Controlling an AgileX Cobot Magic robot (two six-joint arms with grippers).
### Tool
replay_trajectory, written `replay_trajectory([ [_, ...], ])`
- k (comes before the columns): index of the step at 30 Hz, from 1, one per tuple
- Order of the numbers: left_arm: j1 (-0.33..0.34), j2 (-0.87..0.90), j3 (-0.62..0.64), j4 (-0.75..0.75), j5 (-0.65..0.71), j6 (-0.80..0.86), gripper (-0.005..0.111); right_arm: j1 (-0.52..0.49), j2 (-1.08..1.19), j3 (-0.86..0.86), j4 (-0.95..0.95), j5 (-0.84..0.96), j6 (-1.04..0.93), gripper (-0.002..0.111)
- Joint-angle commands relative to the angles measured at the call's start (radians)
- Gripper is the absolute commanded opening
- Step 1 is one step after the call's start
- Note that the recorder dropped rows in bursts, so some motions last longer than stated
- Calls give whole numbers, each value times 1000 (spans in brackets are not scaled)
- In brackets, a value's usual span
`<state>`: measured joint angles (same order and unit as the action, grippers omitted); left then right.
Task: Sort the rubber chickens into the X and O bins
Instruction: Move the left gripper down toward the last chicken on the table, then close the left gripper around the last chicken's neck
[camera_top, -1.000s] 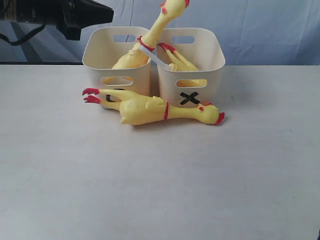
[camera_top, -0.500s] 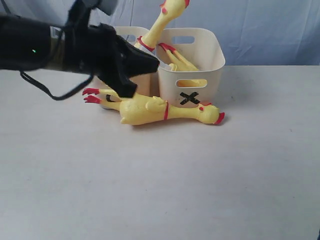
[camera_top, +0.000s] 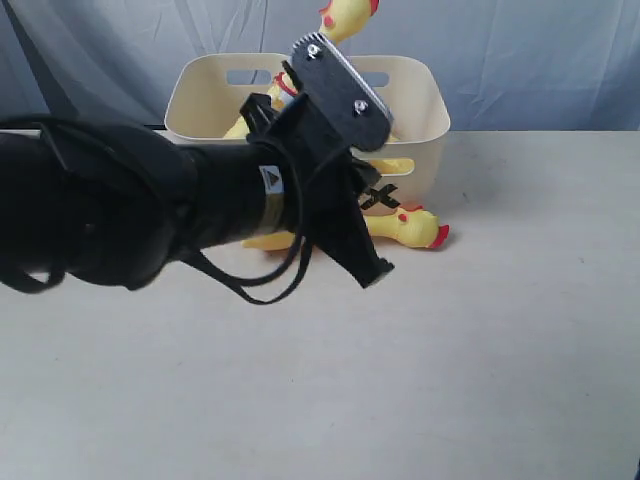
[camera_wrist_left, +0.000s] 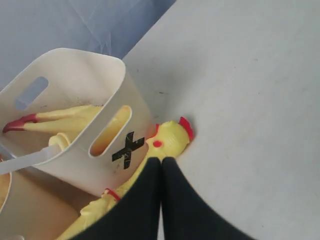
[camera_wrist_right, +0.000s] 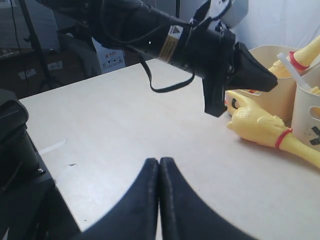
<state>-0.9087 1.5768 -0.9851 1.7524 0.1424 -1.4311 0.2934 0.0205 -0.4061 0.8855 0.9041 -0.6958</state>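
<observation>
Pale tabletop (camera_top: 480, 380) against a blue curtain (camera_top: 540, 60), the black left arm (camera_top: 150, 215) poised near the cream X bin (camera_top: 425, 120), one rubber chicken (camera_wrist_left: 170, 140) lying along its front, probably light and squashy, best pinched at the slim neck, while left gripper (camera_wrist_left: 161, 161) and right gripper (camera_wrist_right: 159, 160) are both clenched empty.

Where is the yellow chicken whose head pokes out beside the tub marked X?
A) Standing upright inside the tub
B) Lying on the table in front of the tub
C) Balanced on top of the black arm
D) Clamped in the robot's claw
B: the rubber chicken lies flat on the table just in front of the X bin, and the left gripper is shut with nothing between its fingers.
</observation>
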Motion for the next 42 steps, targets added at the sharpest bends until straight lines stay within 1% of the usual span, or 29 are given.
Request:
replay_trajectory([
  [1,-57,62,5,-8,81,120,0,-3,-7,5,5,2,-1,0],
  [3,-68,98,5,-8,121,171,0,-3,-7,5,5,2,-1,0],
  [9,-68,206,5,-8,156,324,0,-3,-7,5,5,2,-1,0],
  [14,-68,304,-35,-8,247,340,1,-3,-7,5,5,2,-1,0],
  [16,-68,334,-59,-8,259,349,5,-3,-7,5,5,2,-1,0],
  [19,-68,376,-106,-8,254,351,18,-3,-7,5,5,2,-1,0],
  [21,-66,406,-140,-8,247,356,31,-3,-7,5,5,-1,-1,0],
  [22,-66,437,-174,-8,247,367,42,-3,-7,5,5,-1,-1,0],
  [24,-58,478,-215,-8,257,367,51,-3,-7,5,5,-1,-1,0],
  [26,-49,508,-253,-8,274,367,52,-3,-7,5,5,-1,-1,0],
  [29,-25,530,-299,-16,259,367,52,-3,-7,5,5,-1,-1,0],
  [31,4,547,-326,-20,192,397,52,-3,-7,5,5,-1,-1,0],
  [33,25,559,-335,-30,153,453,52,-3,-7,5,5,-1,-1,0],
  [36,48,582,-344,-34,139,515,52,-3,-7,5,5,1,-1,0],
  [39,65,587,-344,-32,110,517,51,-3,-7,5,5,3,-1,0],
  [42,79,594,-347,-31,112,519,51,-3,-7,5,5,3,-1,0],
])
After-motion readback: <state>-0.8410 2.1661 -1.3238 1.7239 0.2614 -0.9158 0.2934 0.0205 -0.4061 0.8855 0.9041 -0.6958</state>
